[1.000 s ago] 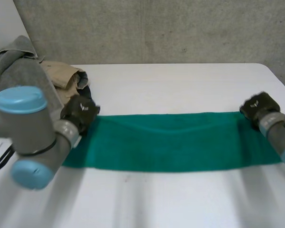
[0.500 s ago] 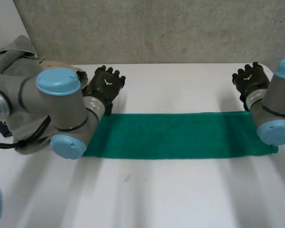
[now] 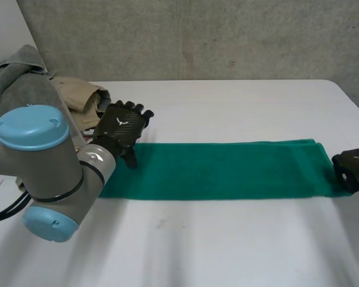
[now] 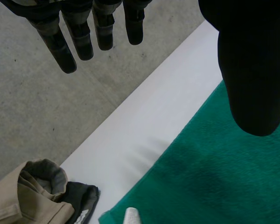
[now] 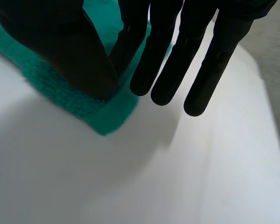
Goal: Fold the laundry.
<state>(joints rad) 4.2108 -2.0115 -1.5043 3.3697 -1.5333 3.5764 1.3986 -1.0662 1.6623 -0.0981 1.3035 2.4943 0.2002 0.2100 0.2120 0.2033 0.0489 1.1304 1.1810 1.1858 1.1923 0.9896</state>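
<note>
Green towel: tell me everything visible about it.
The green towel is a plush, terry-looking cloth lying flat as a long narrow strip, apparently folded, across the white table. A small white tag shows at its left end. The left hand is open over its far left corner; the right hand is at its right end.

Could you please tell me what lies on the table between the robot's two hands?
In the head view, the green towel lies there flat as a long strip, reaching from the left hand to the right hand.
</note>
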